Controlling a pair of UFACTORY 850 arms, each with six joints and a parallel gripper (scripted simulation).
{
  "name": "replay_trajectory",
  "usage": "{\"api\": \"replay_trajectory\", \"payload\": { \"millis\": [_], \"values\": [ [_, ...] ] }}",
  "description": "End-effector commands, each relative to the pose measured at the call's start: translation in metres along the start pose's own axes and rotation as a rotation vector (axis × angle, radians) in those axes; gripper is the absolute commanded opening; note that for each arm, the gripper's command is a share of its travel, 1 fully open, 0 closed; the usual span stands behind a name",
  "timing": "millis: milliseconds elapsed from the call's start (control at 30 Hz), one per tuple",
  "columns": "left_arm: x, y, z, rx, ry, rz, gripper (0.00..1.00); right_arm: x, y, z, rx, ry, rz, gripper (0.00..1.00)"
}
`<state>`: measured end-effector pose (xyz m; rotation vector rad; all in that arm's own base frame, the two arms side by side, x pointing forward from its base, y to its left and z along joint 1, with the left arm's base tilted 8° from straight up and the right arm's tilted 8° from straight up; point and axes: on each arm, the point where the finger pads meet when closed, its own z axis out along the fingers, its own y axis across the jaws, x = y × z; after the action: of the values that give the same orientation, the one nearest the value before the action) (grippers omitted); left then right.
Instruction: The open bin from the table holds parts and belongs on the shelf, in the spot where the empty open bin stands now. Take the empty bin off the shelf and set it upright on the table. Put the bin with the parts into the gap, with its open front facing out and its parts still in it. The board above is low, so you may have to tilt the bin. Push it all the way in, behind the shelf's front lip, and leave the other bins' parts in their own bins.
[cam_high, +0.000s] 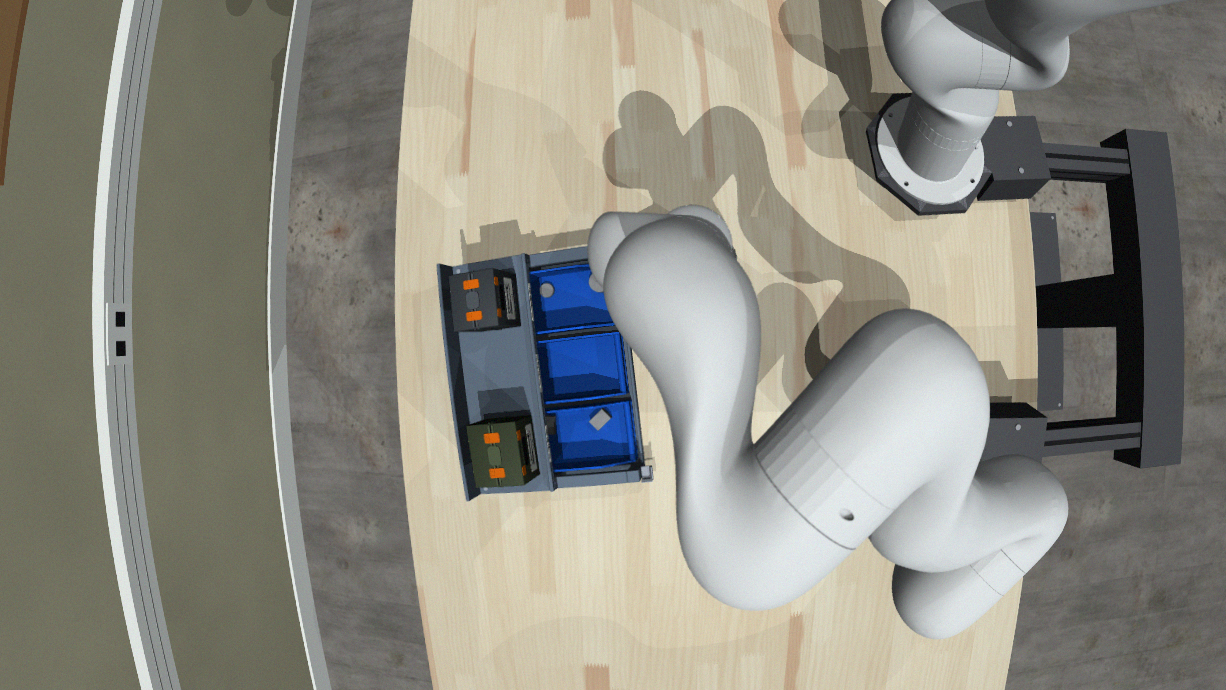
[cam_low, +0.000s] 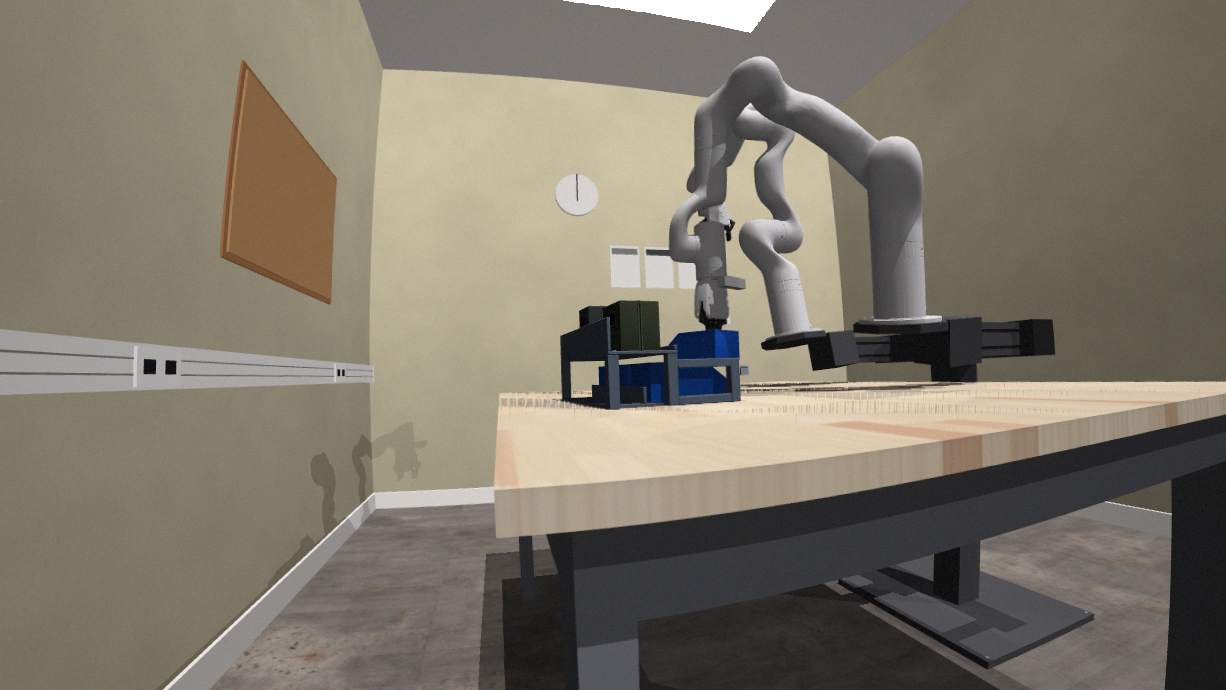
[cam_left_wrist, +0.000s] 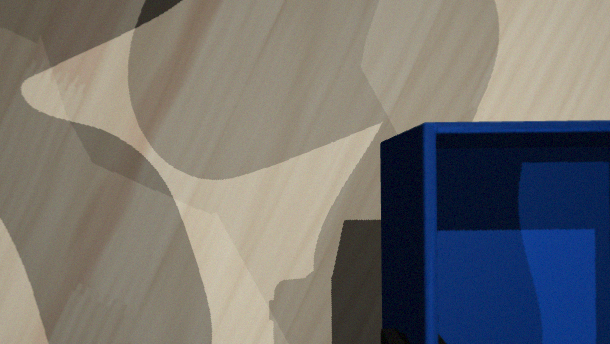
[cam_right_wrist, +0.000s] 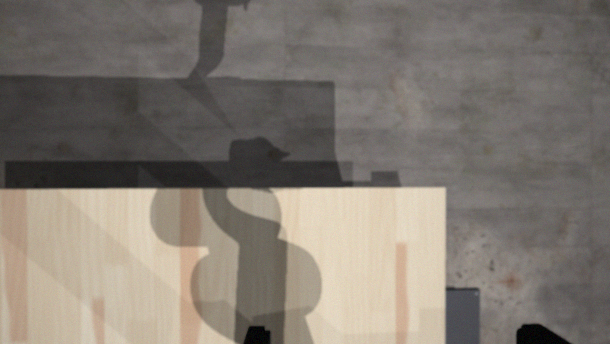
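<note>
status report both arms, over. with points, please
left gripper (cam_low: 713, 324) (cam_left_wrist: 412, 340) shut on raised blue bin (cam_low: 706, 345) (cam_left_wrist: 404, 225); right gripper (cam_low: 729, 228) (cam_right_wrist: 392, 336) open; middle blue bin (cam_high: 583, 364), no parts visible, occupies grey shelf (cam_high: 493, 364) (cam_low: 613, 382)

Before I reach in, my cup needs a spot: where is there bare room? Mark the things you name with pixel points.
Room shows on the top board (cam_high: 493, 364) (cam_low: 643, 351) between the gray case (cam_high: 485, 300) (cam_low: 589, 313) and green case (cam_high: 500, 452) (cam_low: 633, 325), and on the table (cam_high: 531, 582) (cam_low: 772, 437) (cam_left_wrist: 70, 245) (cam_right_wrist: 350, 250) beyond the green case. Crowded: the bin row (cam_high: 583, 364) (cam_low: 634, 378) and under the left arm (cam_high: 883, 411) (cam_low: 896, 231).

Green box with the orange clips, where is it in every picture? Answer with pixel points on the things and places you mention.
Top: the green box (cam_high: 509, 462) (cam_low: 628, 325) sits at the shelf's lower left corner.
Exterior: just left of the raised blue bin (cam_low: 716, 344) (cam_left_wrist: 402, 225).
Left wrist: not in it.
Right wrist: not in it.
Shared landmark: the wooden table (cam_high: 480, 600) (cam_low: 772, 437) (cam_left_wrist: 550, 60) (cam_right_wrist: 350, 225).
</note>
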<state>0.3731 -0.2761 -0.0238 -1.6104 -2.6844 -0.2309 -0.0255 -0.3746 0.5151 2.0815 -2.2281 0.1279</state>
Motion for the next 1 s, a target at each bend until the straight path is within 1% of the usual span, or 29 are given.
{"api": "replay_trajectory", "payload": {
  "millis": [0,267,333,833,900,967],
  "values": [
    [0.0008,0.0017,-0.0006,0.008,0.005,0.086,0.00,0.0004,0.0000,-0.0009,0.000,0.002,0.000,1.00],
    [0.0037,0.0043,-0.0006,0.008,0.004,0.250,0.00,0.0004,0.0000,-0.0009,0.000,0.002,0.000,1.00],
    [0.0037,0.0043,-0.0006,0.008,0.004,0.250,0.00,0.0004,0.0000,-0.0009,0.000,0.002,0.000,1.00],
    [0.0094,0.0094,-0.0006,0.009,0.003,0.568,0.00,0.0004,0.0000,-0.0009,0.000,0.002,0.000,1.00],
    [0.0094,0.0094,-0.0006,0.009,0.003,0.568,0.00,0.0004,0.0000,-0.0009,0.000,0.002,0.000,1.00],
    [0.0102,0.0101,-0.0006,0.009,0.003,0.611,0.00,0.0004,0.0000,-0.0009,0.000,0.002,0.000,1.00]
  ]
}}
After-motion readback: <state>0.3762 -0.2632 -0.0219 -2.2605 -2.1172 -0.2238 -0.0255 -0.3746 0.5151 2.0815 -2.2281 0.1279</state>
